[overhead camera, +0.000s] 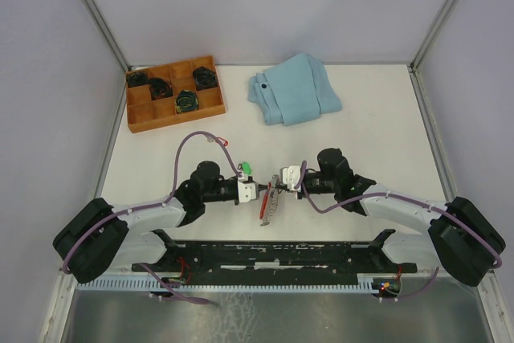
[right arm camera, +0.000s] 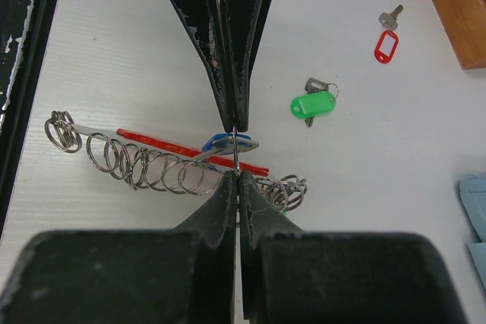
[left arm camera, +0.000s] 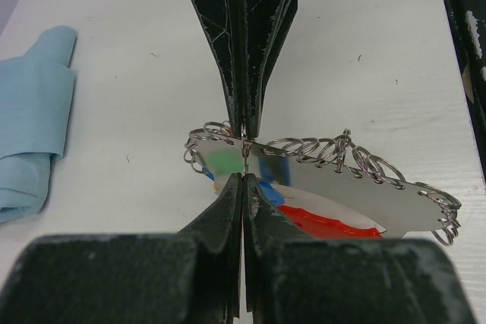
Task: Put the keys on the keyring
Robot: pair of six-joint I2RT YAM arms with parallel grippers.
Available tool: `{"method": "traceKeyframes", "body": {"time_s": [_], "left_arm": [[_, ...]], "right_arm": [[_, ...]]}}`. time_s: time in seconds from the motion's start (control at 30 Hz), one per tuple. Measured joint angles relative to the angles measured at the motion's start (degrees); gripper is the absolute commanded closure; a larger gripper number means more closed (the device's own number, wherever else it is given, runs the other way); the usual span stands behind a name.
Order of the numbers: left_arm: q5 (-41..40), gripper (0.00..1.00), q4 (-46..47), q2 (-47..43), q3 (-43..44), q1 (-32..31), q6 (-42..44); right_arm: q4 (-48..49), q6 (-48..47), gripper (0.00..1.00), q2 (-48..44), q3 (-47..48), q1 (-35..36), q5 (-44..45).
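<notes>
The keyring (overhead camera: 264, 208), a red strip with a row of silvery loops, lies between my two grippers; it also shows in the left wrist view (left arm camera: 326, 224) and the right wrist view (right arm camera: 152, 138). My left gripper (overhead camera: 261, 191) (left arm camera: 243, 177) and right gripper (overhead camera: 281, 184) (right arm camera: 238, 174) meet tip to tip, both shut on one thin metal loop (right arm camera: 238, 155) (left arm camera: 244, 157). A blue-tagged key (right arm camera: 228, 143) sits at that loop. A green-tagged key (right arm camera: 313, 104) (overhead camera: 246, 169) and a red-tagged key (right arm camera: 386, 45) lie loose on the table.
A folded light-blue cloth (overhead camera: 293, 90) (left arm camera: 30, 134) lies at the back centre. A wooden compartment tray (overhead camera: 136, 118) (right arm camera: 456, 5) with dark coiled items stands at the back left. A black rail (overhead camera: 265, 256) runs along the near edge.
</notes>
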Motion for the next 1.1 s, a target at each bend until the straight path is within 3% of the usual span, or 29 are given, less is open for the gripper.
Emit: {"method": "traceKeyframes", "body": {"time_s": [1.1], "left_arm": [[-1.16, 0.97, -0.35, 0.00, 0.33, -0.26, -1.73]], "right_arm": [[-0.02, -0.20, 0.99, 0.44, 0.07, 0.63, 1.79]]}}
